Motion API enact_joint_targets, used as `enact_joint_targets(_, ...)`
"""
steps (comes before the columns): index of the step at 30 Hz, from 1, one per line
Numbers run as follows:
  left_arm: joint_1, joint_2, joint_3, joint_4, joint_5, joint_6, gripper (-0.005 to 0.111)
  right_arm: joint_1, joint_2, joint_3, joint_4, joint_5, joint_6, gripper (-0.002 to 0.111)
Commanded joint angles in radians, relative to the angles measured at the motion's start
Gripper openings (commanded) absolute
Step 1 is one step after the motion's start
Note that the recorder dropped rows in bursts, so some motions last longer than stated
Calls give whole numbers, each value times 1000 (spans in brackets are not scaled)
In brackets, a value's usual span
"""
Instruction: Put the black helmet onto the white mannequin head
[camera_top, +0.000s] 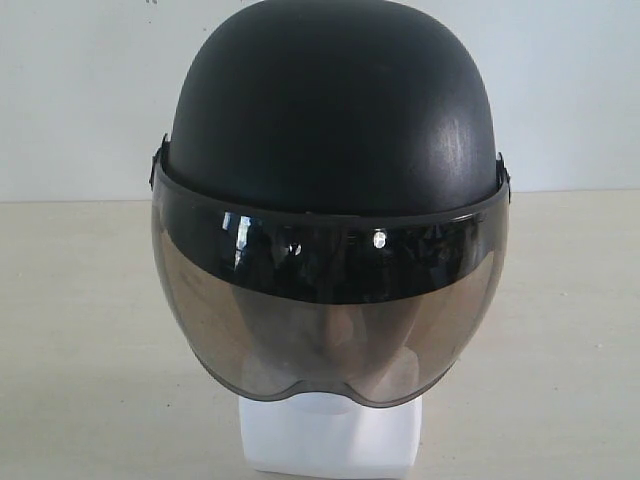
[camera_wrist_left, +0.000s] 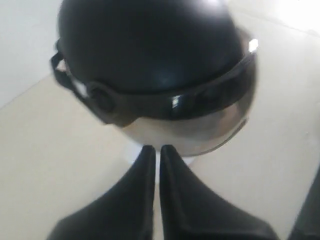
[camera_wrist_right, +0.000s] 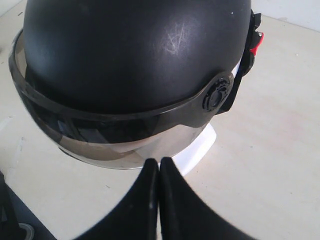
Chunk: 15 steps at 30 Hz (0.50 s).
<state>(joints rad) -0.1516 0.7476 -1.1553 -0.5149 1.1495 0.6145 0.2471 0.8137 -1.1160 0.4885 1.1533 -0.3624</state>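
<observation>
A pale beige tabletop (camera_top: 85, 340) filled the lower part of the exterior view, matte and lightly grained, running back to a straight edge where it met a plain white wall (camera_top: 80, 90). The wall was bare and evenly lit. In the right wrist view the same surface carried a faint pinkish smudge (camera_wrist_right: 295, 125) and a few small dark specks (camera_wrist_right: 107, 186). In the left wrist view bright glare washed out the tabletop's far part.
</observation>
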Motion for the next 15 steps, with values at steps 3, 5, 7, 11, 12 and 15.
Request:
enact_joint_targets(3, -9, -127, 2, 413, 52, -118, 4, -6, -3, -2, -2, 1, -2, 0)
enact_joint_targets(5, -9, -172, 4, 524, 46, -265, 4, -6, -3, -2, -2, 1, -2, 0)
enact_joint_targets(7, -9, -213, 16, 589, 30, -390, 4, -6, -3, -2, -2, 1, -5, 0)
enact_joint_targets(11, -7, -305, 116, 615, -121, -446, 4, -6, -3, -2, -2, 1, -5, 0)
enact_joint_targets(12, -5, -323, 149, 609, -173, -446, 4, -6, -3, -2, -2, 1, -5, 0)
enact_joint_targets(15, 15, -385, 293, 601, -385, -446, 4, -6, -3, -2, -2, 1, -2, 0)
